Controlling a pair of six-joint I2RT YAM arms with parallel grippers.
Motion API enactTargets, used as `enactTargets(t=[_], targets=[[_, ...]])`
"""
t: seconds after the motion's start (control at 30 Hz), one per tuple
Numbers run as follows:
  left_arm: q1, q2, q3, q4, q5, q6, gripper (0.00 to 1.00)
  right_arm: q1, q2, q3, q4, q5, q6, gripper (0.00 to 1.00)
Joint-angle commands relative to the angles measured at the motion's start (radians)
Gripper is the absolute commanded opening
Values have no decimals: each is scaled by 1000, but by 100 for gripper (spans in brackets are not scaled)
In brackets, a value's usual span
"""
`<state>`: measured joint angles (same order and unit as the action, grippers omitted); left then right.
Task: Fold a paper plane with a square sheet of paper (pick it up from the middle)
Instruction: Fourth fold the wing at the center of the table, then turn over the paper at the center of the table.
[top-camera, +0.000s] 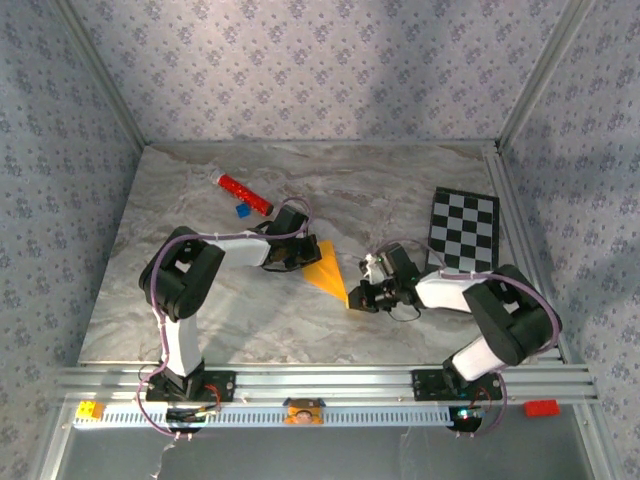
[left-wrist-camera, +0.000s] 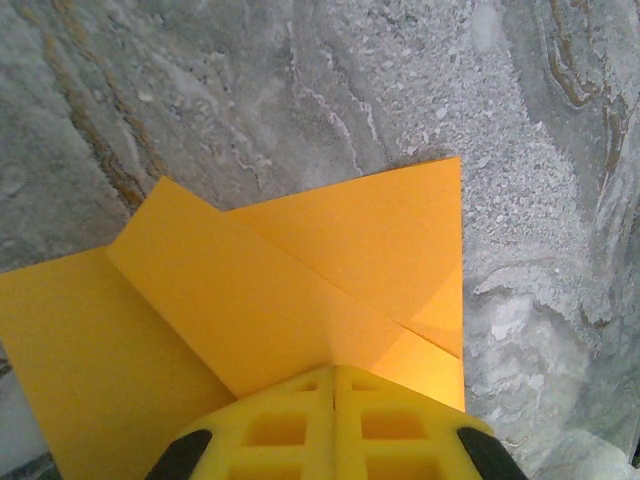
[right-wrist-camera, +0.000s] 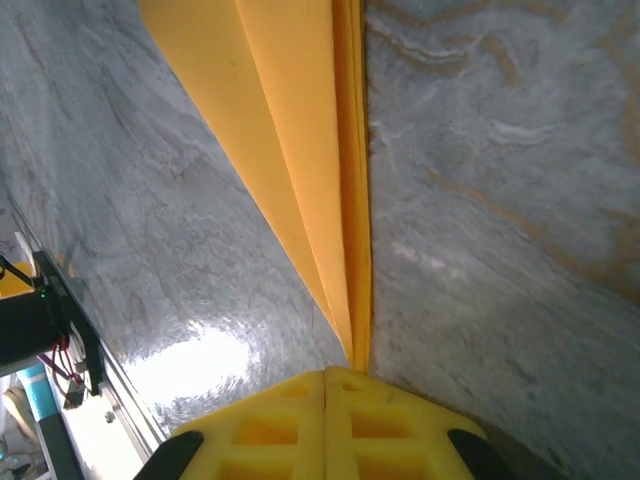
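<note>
- Left gripper (top-camera: 300, 254): jaws fully closed, yellow fingertips meeting along a thin seam in the left wrist view (left-wrist-camera: 335, 376). The tips sit on the near edge of the square sheet of paper (left-wrist-camera: 300, 290). The sheet lies flat under and ahead of them. I cannot tell whether any paper is caught in the seam; it looks like a press from above.
- Ahead of the left fingertips, a long folded flap runs diagonally from upper left down toward the tips. A second layer ends in a square corner to the upper right. A flat panel spreads out to the left.
- Right gripper (top-camera: 352, 298): jaws closed to a hairline, turned on its side. In the right wrist view (right-wrist-camera: 327, 378) the narrow pointed end of the sheet (right-wrist-camera: 290, 130) runs under the right-hand fingertip, just right of the seam, its stacked layers seen edge-on. It is pressed at the tip.
- From the top, the sheet (top-camera: 326, 266) shows as an orange triangular shape spanning the gap between the two grippers. Its wide end is at the left gripper and its point at the right one, and it lies low on the marble table (top-camera: 300, 335).
- Beyond the left gripper, well apart from it, lie a red cylinder (top-camera: 244, 194) and a small blue block (top-camera: 242, 211) just beside the cylinder.
- Beyond the right gripper and off to its right is a checkered board (top-camera: 464, 230), flat on the table and clear of the sheet.
</note>
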<state>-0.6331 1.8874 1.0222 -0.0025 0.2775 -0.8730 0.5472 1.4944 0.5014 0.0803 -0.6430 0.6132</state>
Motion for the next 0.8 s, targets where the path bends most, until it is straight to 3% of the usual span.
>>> enactTargets(t=[0.0,0.07,0.13,0.37,0.77], targets=[[8,35,-34,-67,-31,11,4,-13,-83,-4,-49,34,39,6],[7,34,-34,-63,-27,6,4,-15,-107,-8,-22,45,83,7],[8,32,-33,-67,-27,2,4,-17,-112,7,-48,70,148,17],[7,32,-28,-74,-23,-7,4,-19,-77,36,-71,73,244,30],[8,36,-21,-87,-25,-7,4,-12,2,41,-28,21,262,30]])
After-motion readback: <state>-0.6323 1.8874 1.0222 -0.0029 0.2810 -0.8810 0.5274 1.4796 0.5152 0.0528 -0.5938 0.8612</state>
